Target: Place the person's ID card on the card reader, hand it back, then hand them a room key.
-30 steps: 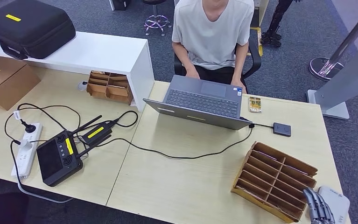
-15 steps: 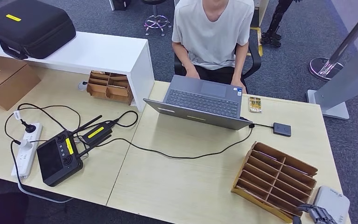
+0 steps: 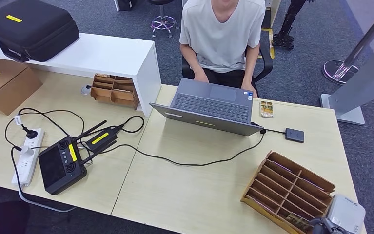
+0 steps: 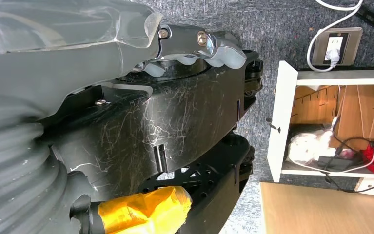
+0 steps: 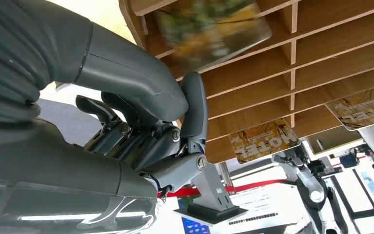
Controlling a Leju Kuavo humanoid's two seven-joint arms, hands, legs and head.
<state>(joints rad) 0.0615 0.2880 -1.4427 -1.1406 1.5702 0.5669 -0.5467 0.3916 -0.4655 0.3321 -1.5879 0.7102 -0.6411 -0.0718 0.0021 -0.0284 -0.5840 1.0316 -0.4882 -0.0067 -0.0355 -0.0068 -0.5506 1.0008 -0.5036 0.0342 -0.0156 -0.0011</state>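
While our right hand (image 5: 141,117) curls its fingers by the wooden slotted rack (image 3: 288,187), with a blurred key card (image 5: 209,27) just beyond them, we should draw it straight out, keeping the rack still.

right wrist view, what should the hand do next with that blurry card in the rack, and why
Probably draw the key card straight out of the rack: it sits at a slot's mouth by the right hand's thumb, grip unclear.
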